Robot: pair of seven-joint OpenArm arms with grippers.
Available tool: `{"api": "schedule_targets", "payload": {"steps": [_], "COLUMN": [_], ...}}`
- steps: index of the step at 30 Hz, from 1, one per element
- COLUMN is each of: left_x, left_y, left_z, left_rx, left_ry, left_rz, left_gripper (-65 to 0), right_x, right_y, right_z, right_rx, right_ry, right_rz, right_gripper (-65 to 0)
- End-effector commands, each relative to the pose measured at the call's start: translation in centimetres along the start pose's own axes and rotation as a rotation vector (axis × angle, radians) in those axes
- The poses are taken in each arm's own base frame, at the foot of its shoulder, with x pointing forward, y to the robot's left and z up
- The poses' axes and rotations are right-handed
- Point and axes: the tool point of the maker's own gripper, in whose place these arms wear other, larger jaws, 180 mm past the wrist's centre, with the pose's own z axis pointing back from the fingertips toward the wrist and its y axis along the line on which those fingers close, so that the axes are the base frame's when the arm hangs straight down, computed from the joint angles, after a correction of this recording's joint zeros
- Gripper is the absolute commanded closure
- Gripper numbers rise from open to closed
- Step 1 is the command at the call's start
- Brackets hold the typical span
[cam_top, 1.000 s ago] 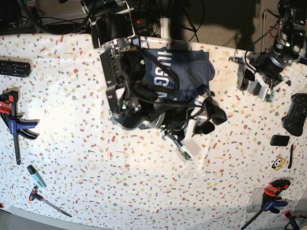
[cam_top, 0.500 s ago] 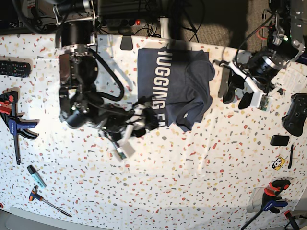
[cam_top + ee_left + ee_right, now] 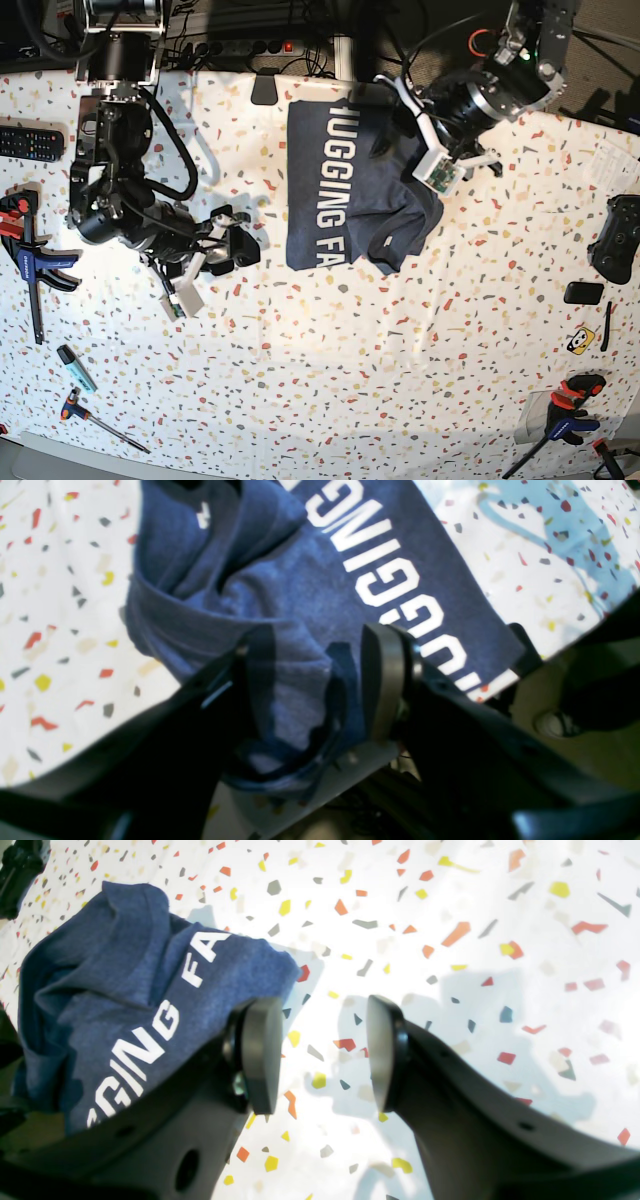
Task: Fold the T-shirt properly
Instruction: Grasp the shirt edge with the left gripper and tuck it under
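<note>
since half a second ago the right gripper (image 3: 238,246) has pulled away left off the t-shirt (image 3: 345,185), jaws spread and empty, while the left gripper (image 3: 415,125) has moved in over its crumpled right side, jaws spread above cloth. the t-shirt lies at the tabletop's (image 3: 330,370) far middle, lettering running near-to-far.

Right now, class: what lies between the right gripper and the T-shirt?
Nothing: in the base view, only bare speckled tabletop separates the right gripper from the T-shirt.
</note>
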Motion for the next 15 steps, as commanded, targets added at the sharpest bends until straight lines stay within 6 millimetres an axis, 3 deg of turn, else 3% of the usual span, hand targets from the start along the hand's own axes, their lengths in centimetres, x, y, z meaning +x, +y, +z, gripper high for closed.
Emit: {"api": "schedule_targets", "payload": {"steps": [1,4,10,12,15], "left_x": [1.0,0.4,0.1,0.0,-0.4], "left_y": [-0.1,-0.3,1.6,1.6,1.4], "left_z": [0.1,-0.3,-0.3,-0.2,-0.2], "left_rx": [0.007,0.062,0.214,0.217,0.212], "left_ry": [-0.034,-0.002,0.022,0.029,0.039], "left_rz": [-0.02,-0.061,-0.099,-0.098,-0.092], "left_gripper": [-27.3,-27.3,-25.8,-19.9,0.0], "right_x": [1.8,1.8,1.8,1.8,1.9], "right_y": [-0.2,-0.2,-0.2,-0.2,-0.2], "right_z": [0.5,0.5,0.5,0.5,0.5], "right_rx": [-0.001,-0.001,-0.001,-0.001,0.0], "right_ry": [-0.055,-0.056,-0.056,-0.056,-0.058], "right_rz": [0.023,0.023,0.023,0.023,0.022], "right_gripper": [-27.7,-27.7,-27.7,-27.7,-27.7]}}
